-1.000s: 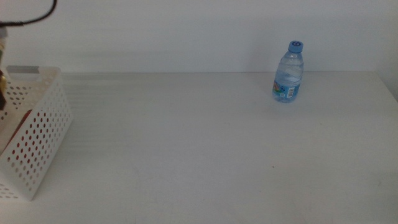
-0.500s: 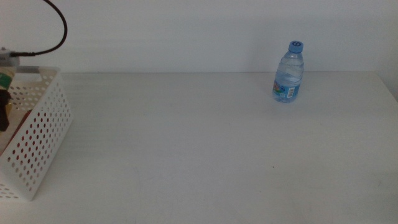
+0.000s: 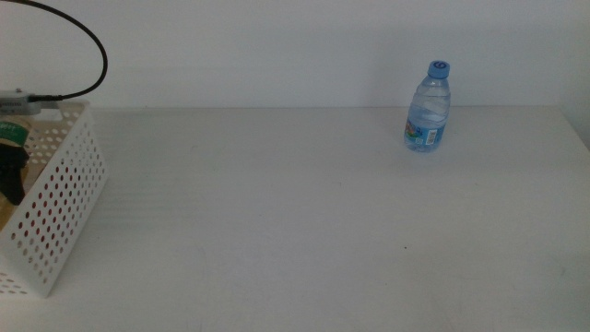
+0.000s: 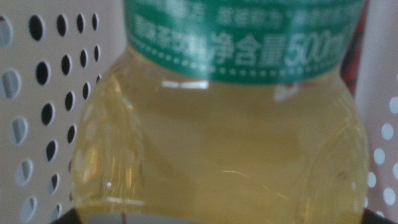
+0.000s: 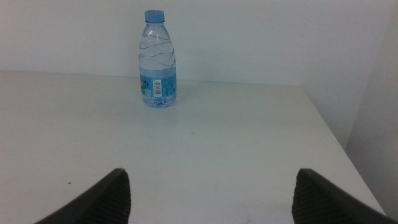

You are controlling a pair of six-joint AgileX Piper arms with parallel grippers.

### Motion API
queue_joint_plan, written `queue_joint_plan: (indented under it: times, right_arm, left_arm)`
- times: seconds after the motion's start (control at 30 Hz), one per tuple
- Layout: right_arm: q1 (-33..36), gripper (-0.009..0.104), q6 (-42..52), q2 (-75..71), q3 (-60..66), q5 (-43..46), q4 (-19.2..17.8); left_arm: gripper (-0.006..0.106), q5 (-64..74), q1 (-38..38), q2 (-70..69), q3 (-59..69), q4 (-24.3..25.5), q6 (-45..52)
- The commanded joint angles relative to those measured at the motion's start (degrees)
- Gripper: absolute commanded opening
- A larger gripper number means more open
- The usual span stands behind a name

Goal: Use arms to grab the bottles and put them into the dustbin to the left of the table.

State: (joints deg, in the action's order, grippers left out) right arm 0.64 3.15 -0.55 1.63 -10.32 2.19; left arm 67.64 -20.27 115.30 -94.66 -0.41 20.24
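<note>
At the far left edge of the counter (image 3: 277, 212) stands the white basket (image 3: 60, 207), its side pierced by rows of round holes, a black cable (image 3: 88, 41) arching above it. The left claw (image 3: 11, 171) sits down inside it, closed on the tea bottle (image 4: 217, 137): clear plastic full of yellow liquid, with a green label printed in white Chinese characters and "500m". A sliver of red shows behind that bottle. Well apart, at the counter's far right, the water bottle (image 3: 429, 108) stands upright, blue-capped, with a small blue label too tiny to read. The right claw (image 5: 211, 193) hangs low over the counter near its front, jaws spread wide, well short of that bottle
</note>
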Motion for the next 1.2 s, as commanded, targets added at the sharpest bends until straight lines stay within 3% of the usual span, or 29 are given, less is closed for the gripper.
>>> queue_joint_plan:
  times: [0.0,0.13,0.17,0.5,0.67,1.0,1.17]
  right_arm:
    - [-0.35,0.068,0.3,-1.58,-0.45,4.22,-0.37]
    - [-0.35,0.068,0.3,-1.58,-0.45,4.22,-0.37]
    - [-0.35,0.068,0.3,-1.58,-0.45,4.22,-0.37]
    - [-0.35,0.068,0.3,-1.58,-0.45,4.22,-0.37]
    - [-0.35,0.068,0.3,-1.58,-0.45,4.22,-0.37]
    - [-0.35,0.068,0.3,-1.58,-0.45,4.22,-0.37]
    - [-0.35,0.068,0.3,-1.58,-0.45,4.22,-0.37]
  left_arm:
    - [0.049,-0.91,0.14,-3.85,-2.21,-0.6,-0.71]
    - [0.086,-0.91,0.14,-3.85,-2.21,-0.6,-0.66]
    - [0.091,-0.91,0.14,-3.85,-2.21,-0.6,-0.5]
    - [0.09,1.72,0.14,-5.82,-5.09,-4.07,-2.57]
    - [0.09,0.44,1.2,-11.87,-6.22,-12.38,-3.04]
    - [0.089,-10.49,14.11,-27.32,2.57,-20.84,-0.37]
    - [0.087,-18.48,20.16,-36.35,12.05,-21.56,0.32]
